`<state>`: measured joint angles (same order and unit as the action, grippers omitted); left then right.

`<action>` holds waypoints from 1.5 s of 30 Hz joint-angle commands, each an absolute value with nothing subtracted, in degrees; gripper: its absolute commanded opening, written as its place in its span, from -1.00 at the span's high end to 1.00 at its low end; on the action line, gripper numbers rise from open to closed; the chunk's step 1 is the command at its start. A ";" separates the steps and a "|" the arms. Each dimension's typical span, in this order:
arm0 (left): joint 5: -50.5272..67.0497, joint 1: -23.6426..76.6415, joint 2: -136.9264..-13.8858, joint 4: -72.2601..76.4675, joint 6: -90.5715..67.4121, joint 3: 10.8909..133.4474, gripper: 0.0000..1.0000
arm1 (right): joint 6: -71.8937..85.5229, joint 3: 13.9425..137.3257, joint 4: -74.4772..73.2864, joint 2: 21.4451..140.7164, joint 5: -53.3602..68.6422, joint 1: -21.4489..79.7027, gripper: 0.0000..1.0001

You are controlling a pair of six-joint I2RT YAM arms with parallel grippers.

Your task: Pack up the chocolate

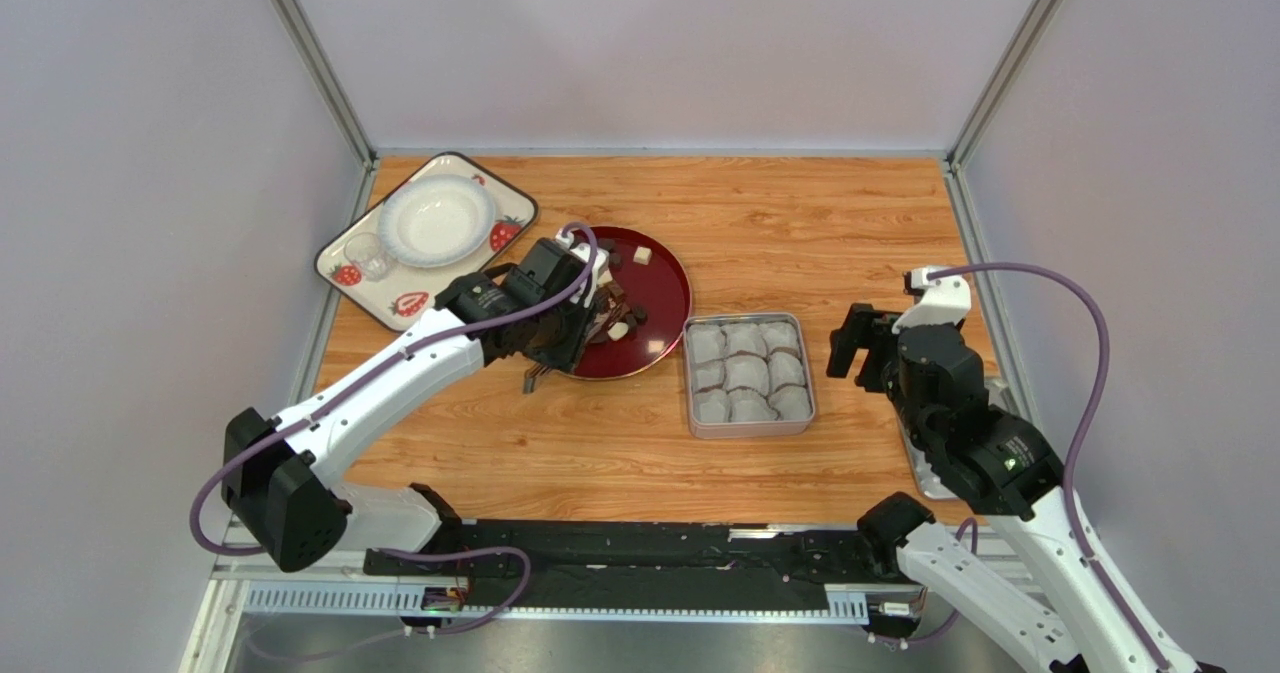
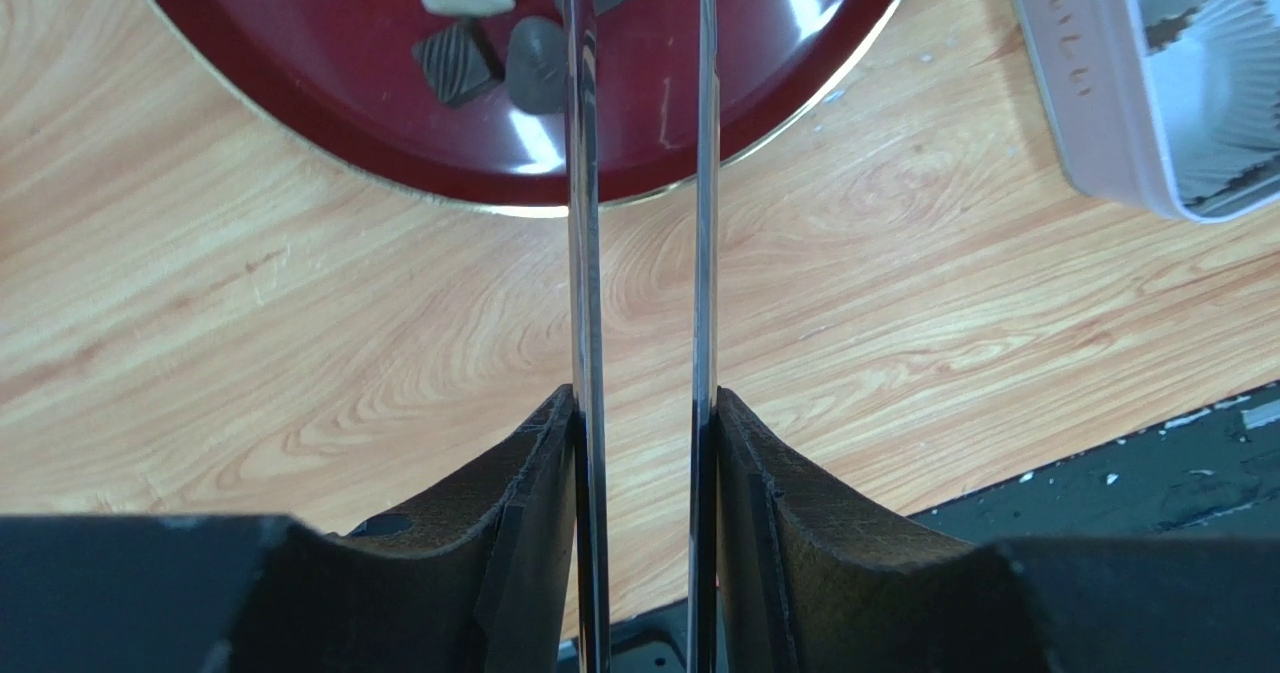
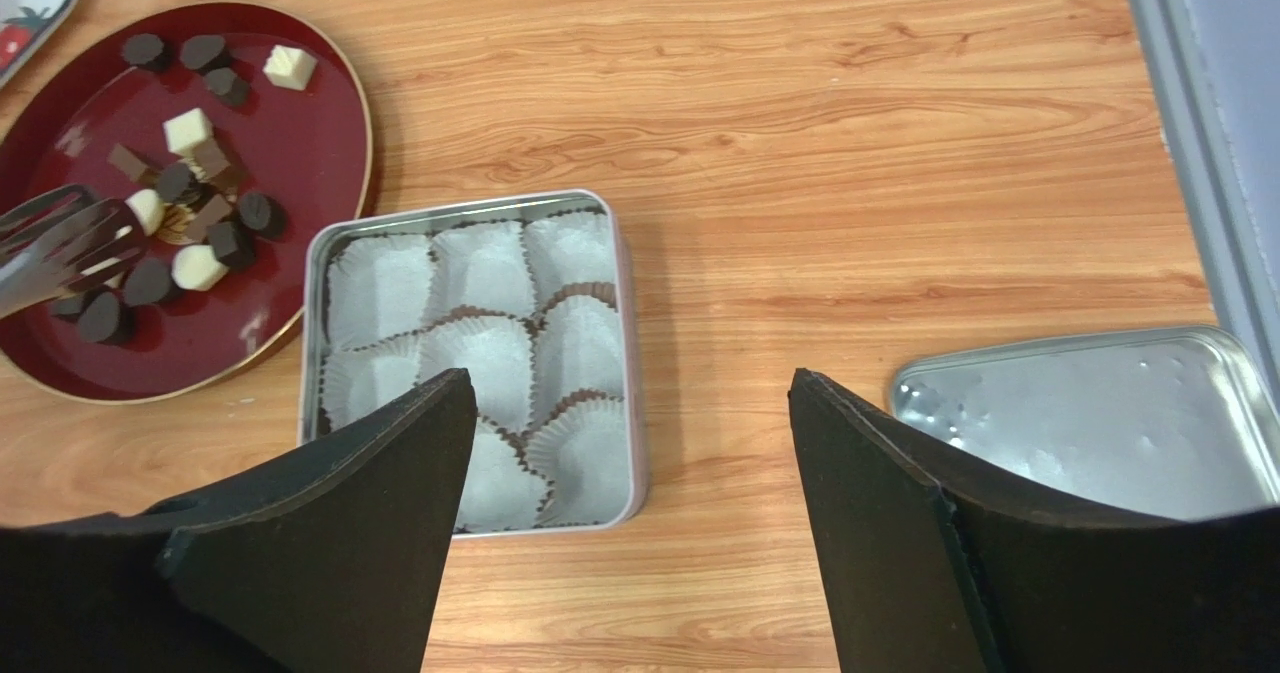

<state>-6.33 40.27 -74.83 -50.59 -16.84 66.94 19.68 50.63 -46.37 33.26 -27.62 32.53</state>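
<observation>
The chocolate (image 1: 624,313) is a heap of small dark and white pieces on a round red plate (image 1: 669,276). My left gripper (image 1: 576,336) hangs over the plate's near-left rim, shut on a pair of metal tongs (image 2: 583,253). Their two blades run parallel between my fingers, out over the plate (image 2: 376,118). The tong tips (image 3: 60,246) sit among dark pieces (image 3: 188,178); whether they pinch one is unclear. The square grey tin (image 1: 748,373), lined with empty white paper cups, lies right of the plate. My right gripper (image 1: 864,346) hovers open to the right of the tin (image 3: 631,343).
A white tray (image 1: 428,231) with strawberry prints carries a white bowl at the back left. The tin's lid (image 3: 1082,418) lies flat by the right wall, under my right arm. Grey walls close in the left, back and right sides.
</observation>
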 commanded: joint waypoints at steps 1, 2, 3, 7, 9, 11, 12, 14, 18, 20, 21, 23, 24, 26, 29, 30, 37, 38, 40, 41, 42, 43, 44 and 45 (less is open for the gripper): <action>-7.20 38.59 -74.62 -54.57 -18.28 69.43 0.13 | 17.67 48.69 -45.53 30.15 -31.73 32.43 -0.64; -7.38 38.32 -74.53 -55.54 -18.63 69.43 0.13 | 17.67 48.52 -45.44 29.80 -32.34 32.52 -0.64; -7.47 37.80 -74.27 -55.98 -18.98 69.43 0.13 | 17.67 48.25 -45.53 28.92 -32.78 32.43 -0.67; -6.86 36.39 -73.48 -57.91 -19.42 68.99 0.13 | 17.67 47.47 -44.92 26.90 -33.66 32.34 -0.70; -6.86 35.95 -73.74 -58.71 -19.42 69.08 0.13 | 17.58 47.20 -44.56 26.19 -33.92 32.43 -0.70; -6.24 35.69 -73.83 -59.85 -19.68 69.17 0.12 | 17.75 47.02 -44.47 25.58 -34.19 32.43 -0.71; -5.63 35.68 -73.92 -60.20 -19.86 69.43 0.12 | 17.75 46.93 -44.39 25.49 -34.19 32.43 -0.71; -3.96 35.68 -73.92 -61.26 -20.30 69.52 0.13 | 17.93 46.76 -44.30 25.31 -33.75 32.43 -0.72; -2.99 35.68 -73.31 -63.45 -20.92 69.70 0.13 | 18.02 46.76 -44.30 25.14 -33.84 32.34 -0.75; -2.81 35.68 -73.04 -64.07 -21.09 69.70 0.12 | 18.11 46.76 -44.21 25.05 -33.84 32.34 -0.76; -2.64 35.68 -72.95 -64.25 -21.18 69.70 0.12 | 18.19 46.67 -44.12 24.96 -33.84 32.43 -0.76; -2.64 35.68 -72.95 -64.95 -21.44 69.70 0.12 | 18.19 46.67 -44.03 25.05 -33.84 32.52 -0.77; -2.90 35.68 -72.86 -65.04 -21.45 69.52 0.12 | 18.19 46.67 -44.03 24.96 -33.84 32.43 -0.77; -3.51 35.68 -72.95 -64.86 -21.53 69.35 0.11 | 18.19 46.58 -43.95 24.96 -33.75 32.43 -0.77; -4.13 35.68 -73.65 -64.34 -21.53 69.08 0.10 | 18.02 46.58 -43.95 24.87 -33.66 32.34 -0.77; -4.22 35.60 -74.09 -64.07 -21.53 69.08 0.10 | 18.02 46.50 -43.86 24.96 -33.58 32.43 -0.77; -3.60 35.68 -76.20 -62.14 -21.27 69.35 0.07 | 17.75 46.41 -43.86 24.87 -33.13 32.43 -0.77; -3.69 35.60 -76.38 -62.14 -21.27 69.35 0.06 | 17.75 46.41 -43.86 24.96 -33.13 32.43 -0.77; -4.04 35.51 -76.81 -62.23 -21.36 69.26 0.05 | 17.75 46.41 -43.86 24.87 -33.13 32.43 -0.77; -4.22 35.59 -76.90 -62.31 -21.44 69.26 0.05 | 17.75 46.41 -43.86 24.79 -33.13 32.34 -0.77; -4.39 35.51 -77.08 -62.49 -21.45 69.17 0.05 | 17.75 46.41 -43.68 24.79 -33.13 32.43 -0.77; -4.66 35.59 -77.08 -62.58 -21.71 69.17 0.05 | 17.58 46.41 -43.77 24.79 -33.13 32.43 -0.77; -4.83 35.51 -77.08 -62.58 -21.80 69.00 0.04 | 17.67 46.32 -43.77 24.70 -33.13 32.43 -0.77; -5.36 35.42 -76.99 -62.58 -21.97 68.91 0.04 | 17.67 46.32 -43.68 24.70 -33.13 32.34 -0.77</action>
<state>-3.70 35.83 -77.03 -63.20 -20.75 67.13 18.55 46.70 -46.41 25.63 -32.64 32.53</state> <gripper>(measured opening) 0.478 0.884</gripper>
